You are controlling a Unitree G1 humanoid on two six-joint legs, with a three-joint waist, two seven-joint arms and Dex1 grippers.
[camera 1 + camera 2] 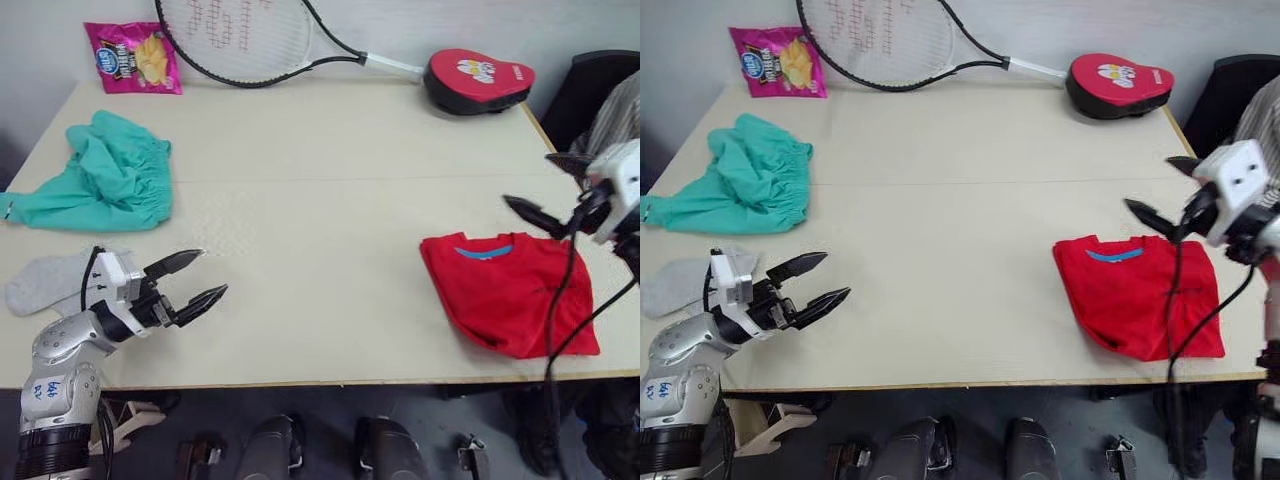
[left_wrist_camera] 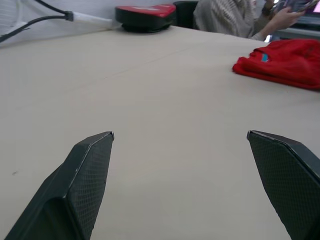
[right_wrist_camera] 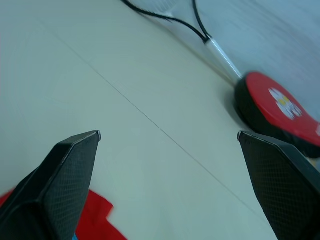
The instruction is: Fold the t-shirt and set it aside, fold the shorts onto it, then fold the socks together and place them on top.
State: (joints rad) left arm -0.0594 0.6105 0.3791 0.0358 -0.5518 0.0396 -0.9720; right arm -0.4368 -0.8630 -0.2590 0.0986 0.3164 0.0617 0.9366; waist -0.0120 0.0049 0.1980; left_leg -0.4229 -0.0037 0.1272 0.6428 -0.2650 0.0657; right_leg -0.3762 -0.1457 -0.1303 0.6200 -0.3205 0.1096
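Lying folded, the t-shirt (image 1: 505, 290) points collar away; both grippers' jaws wide.

A plain indoor room: a beige table (image 1: 330, 150) against a bare wall, a seated person (image 2: 235, 17) beside it.

No readable text on the snack bag (image 1: 133, 57) or red padded case (image 1: 478, 80)

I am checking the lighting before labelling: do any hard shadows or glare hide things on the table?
Left eye view: the light is soft and even, with no glare on the table; the t-shirt and shorts cast only faint shadows. Right wrist view: a thin dark shadow lies under the red padded case, hiding nothing.
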